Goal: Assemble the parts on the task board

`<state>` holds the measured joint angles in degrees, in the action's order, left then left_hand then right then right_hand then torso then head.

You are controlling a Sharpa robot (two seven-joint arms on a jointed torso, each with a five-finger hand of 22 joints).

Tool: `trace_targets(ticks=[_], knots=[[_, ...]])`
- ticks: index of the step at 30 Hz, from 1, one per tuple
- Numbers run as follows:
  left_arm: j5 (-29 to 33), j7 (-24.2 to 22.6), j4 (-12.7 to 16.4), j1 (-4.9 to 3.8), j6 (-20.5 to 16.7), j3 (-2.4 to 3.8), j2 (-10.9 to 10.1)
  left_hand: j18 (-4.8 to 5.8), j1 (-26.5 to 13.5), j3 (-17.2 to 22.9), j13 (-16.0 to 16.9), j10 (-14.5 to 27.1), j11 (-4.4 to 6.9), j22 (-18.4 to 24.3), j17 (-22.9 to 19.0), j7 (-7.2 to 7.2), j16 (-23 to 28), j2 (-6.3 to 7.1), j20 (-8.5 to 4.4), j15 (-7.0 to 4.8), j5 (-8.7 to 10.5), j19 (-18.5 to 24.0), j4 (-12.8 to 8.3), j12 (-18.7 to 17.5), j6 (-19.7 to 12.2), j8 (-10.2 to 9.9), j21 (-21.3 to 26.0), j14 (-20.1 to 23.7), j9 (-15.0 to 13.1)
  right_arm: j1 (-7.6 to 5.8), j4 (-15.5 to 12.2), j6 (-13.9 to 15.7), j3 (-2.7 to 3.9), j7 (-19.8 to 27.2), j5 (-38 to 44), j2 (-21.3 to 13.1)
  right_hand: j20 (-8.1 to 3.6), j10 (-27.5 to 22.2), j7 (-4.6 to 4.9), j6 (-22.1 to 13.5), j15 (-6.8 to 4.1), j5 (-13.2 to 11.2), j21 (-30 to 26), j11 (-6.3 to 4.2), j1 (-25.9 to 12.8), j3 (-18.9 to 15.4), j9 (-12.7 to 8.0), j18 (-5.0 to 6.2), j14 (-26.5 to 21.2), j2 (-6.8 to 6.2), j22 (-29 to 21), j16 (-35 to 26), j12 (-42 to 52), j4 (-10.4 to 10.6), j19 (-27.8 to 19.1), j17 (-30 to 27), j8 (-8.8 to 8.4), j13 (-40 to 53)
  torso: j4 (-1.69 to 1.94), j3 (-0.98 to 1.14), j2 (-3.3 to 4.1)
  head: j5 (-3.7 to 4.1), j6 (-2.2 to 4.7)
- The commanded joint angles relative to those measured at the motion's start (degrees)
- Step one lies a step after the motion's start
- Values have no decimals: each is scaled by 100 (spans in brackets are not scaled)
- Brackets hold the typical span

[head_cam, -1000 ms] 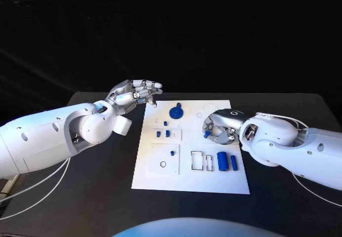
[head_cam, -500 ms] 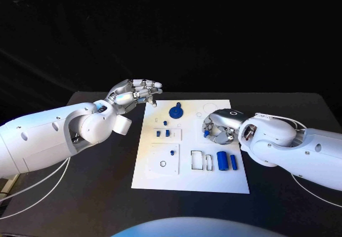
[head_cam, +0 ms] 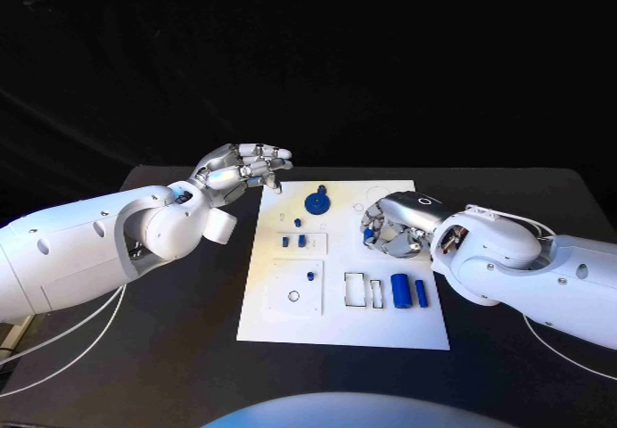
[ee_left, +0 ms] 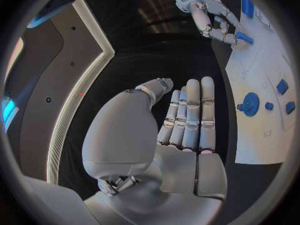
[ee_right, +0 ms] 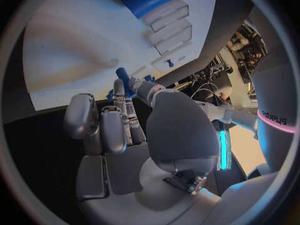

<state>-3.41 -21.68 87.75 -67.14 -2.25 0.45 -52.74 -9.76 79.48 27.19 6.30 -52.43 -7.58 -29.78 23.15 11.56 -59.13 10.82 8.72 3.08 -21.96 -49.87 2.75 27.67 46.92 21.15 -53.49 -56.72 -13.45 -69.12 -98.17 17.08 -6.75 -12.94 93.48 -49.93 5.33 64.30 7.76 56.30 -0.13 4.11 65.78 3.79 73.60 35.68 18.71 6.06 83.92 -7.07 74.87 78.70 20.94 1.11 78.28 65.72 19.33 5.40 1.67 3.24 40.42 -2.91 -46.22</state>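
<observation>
The white task board point(head_cam: 386, 325) lies in the middle of the black table. My right hand point(head_cam: 396, 225) hovers over its right half and pinches a small blue part point(head_cam: 370, 237) between thumb and fingertips; the same blue part point(ee_right: 124, 80) and blue part point(ee_left: 244, 38) appear in both wrist views. Above the board's far left corner, my left hand point(head_cam: 248, 166) holds nothing, its fingers loosely bent side by side point(ee_left: 187, 115). On the board are a round blue disc point(head_cam: 316, 202), small blue pieces point(head_cam: 294, 240) and two blue cylinders point(head_cam: 410, 291).
White rectangular frames point(head_cam: 364, 291) sit on the board beside the cylinders. A square plate with a ring hole point(head_cam: 294, 292) occupies the board's near left. Bare black table point(head_cam: 180, 339) lies on both sides of the board.
My right hand has shifted slightly toward the far side of the board, still holding the blue part. The left hand has stayed put.
</observation>
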Motion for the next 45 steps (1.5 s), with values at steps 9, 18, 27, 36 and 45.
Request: trace_targets(ticks=[9, 18, 27, 36, 45], knots=[[-19, -42, -42, -1, 119, 3, 36, -77, 8, -5, -4, 15, -43, 5, -5, 26, 31, -37, 14, 56, 8, -8, -19, -35, -19, -26, 39, 2, 9, -62, -535, 410, 32, 171, -430, 29, 0, 72, -14, 38, -57, 89, 65, -8, -24, 30, 96, -81, 170, 41, 40, 54, -46, 15, 70, 32, 64, 17, -4, 13, -1, -43, 14], [-18, -46, -74, -1, 136, 2, 75, -77, 8, -5, -4, 15, -43, 5, -5, 26, 31, -37, 14, 56, 8, -8, -19, -35, -19, -26, 39, 2, 9, 180, -609, 413, 24, 383, -662, 604, -2, 73, -14, 33, -59, 103, 16, -8, -25, 33, 100, -71, 168, 41, 11, 50, -53, 15, 48, 22, 66, 18, -5, 15, -4, -136, -13], [-17, -47, -86, 0, 146, 2, 99, -78, 6, -6, -5, 14, -43, 7, -7, 27, 33, -45, 15, 57, 7, -8, -25, -36, -17, -28, 41, 2, 9, 533, -408, 339, 12, 493, -843, 1113, -4, 70, -8, 19, -59, 120, -42, -5, -28, 37, 104, -58, 165, 43, -23, 45, -66, 17, 22, 8, 66, 19, -9, 12, 4, -243, -37], [-16, -46, -79, 0, 152, 1, 102, -78, 6, -6, -5, 14, -43, 7, -7, 27, 33, -45, 15, 57, 7, -8, -25, -36, -17, -28, 41, 2, 9, 751, -99, 334, -19, 522, -857, 1383, -5, 67, -5, 9, -59, 130, -62, -5, -22, 43, 107, -54, 163, 47, -35, 41, -74, 11, 13, -3, 66, 20, -8, 6, 6, -320, -82], [-16, -43, -80, 0, 154, 1, 103, -78, 1, -8, -6, 12, -43, 8, -8, 26, 34, -50, 16, 57, 7, -8, -25, -36, -15, -29, 43, 2, 9, 840, 145, 268, -52, 513, -798, 1481, -5, 68, -5, 7, -59, 133, -68, -5, -21, 45, 108, -53, 161, 48, -38, 38, -76, 9, 10, -10, 66, 20, -4, 9, 3, -350, -124]])
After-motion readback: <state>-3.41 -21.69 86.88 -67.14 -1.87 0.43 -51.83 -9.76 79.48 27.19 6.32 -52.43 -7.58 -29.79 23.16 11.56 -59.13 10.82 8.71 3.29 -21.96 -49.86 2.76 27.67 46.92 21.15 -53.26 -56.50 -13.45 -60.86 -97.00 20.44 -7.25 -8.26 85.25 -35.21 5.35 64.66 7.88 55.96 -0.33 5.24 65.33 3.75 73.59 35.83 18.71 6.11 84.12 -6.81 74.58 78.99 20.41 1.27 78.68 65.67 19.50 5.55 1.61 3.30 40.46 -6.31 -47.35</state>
